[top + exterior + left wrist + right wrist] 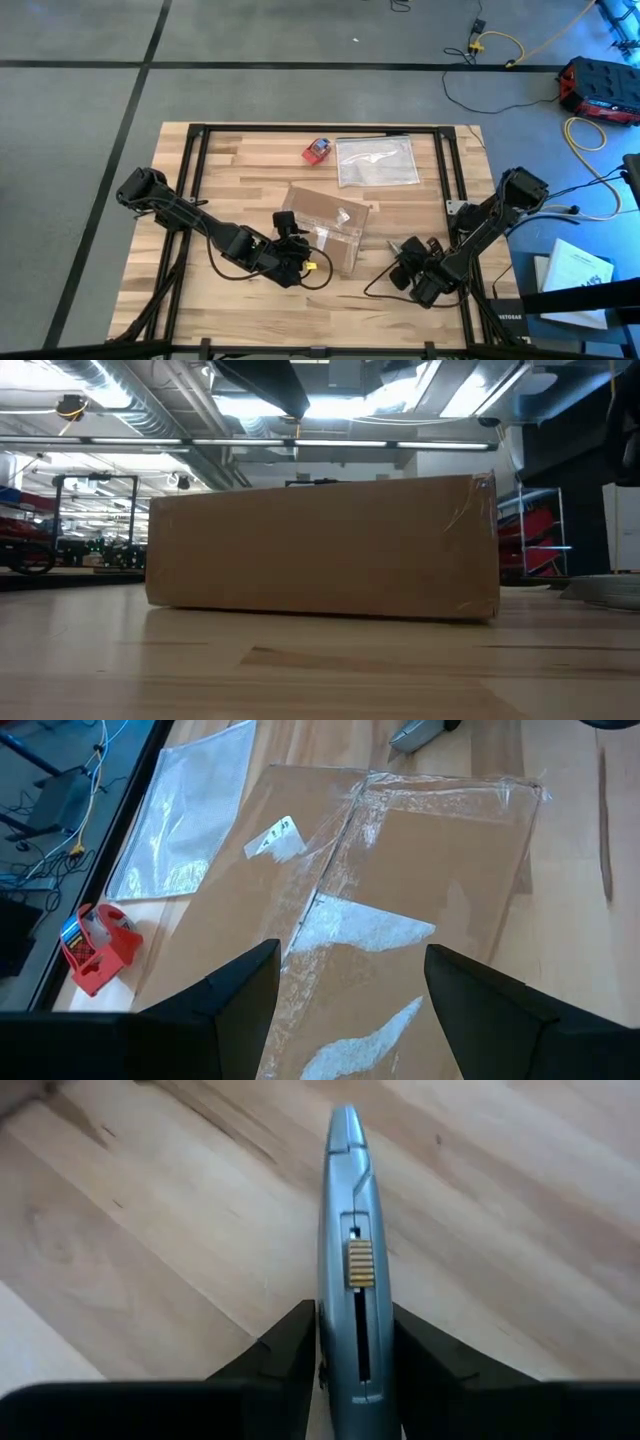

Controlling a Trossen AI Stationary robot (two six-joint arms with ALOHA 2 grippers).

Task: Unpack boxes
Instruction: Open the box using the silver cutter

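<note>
The shallow brown cardboard box point(322, 545) stands in the middle of the low view, with the room visible above and beside it.

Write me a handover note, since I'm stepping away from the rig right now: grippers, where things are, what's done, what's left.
Left gripper: open, poised over the cardboard box, holding nothing.
Right gripper: shut on a grey box cutter, over bare table right of the box.
Box: mid-table, flaps shut, clear tape uncut.
Plastic bag and red tape dispenser lie behind it.
Done: cutter picked up.
Left: slit tape, open flaps, unpack.
</note>
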